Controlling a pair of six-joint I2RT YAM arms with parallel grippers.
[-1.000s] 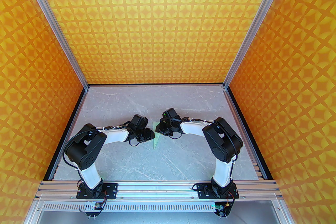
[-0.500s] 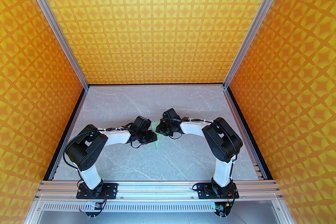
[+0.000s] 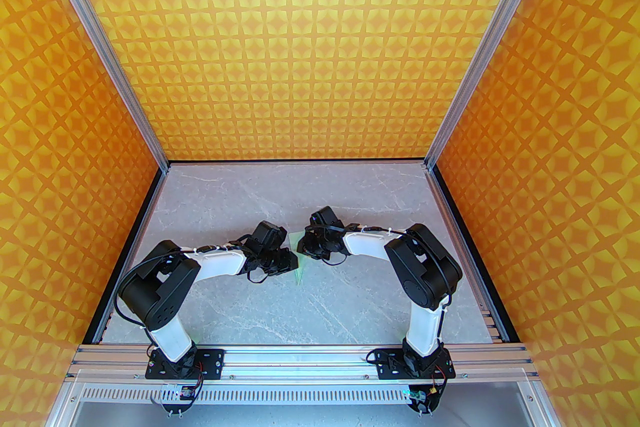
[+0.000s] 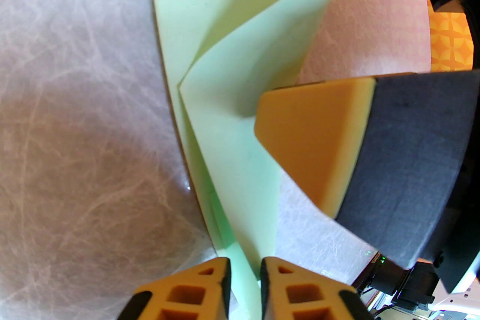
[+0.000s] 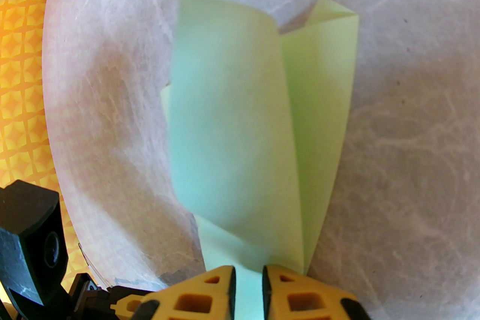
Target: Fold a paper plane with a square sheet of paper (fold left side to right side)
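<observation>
The pale mint-green square sheet of paper lies mid-table between both arms, creased into a long pointed shape with raised flaps. In the left wrist view the paper has one flap rising and curling to the right, and its lower edge runs under my left gripper, whose fingers stand a little apart over it. A finger of my right gripper hangs just right of that flap. In the right wrist view a curled flap stands over the paper, whose near end lies under my right gripper, its fingers a little apart. From above, the left gripper and right gripper nearly touch.
The grey marble table is walled by orange patterned panels at the back and on both sides. An aluminium rail carries both arm bases at the near edge. The left wrist housing sits close beside the right gripper.
My left gripper has slid a little to the right, closing on the right gripper, and its elbow has dropped back. Less green paper shows between them. The right arm has stayed put.
</observation>
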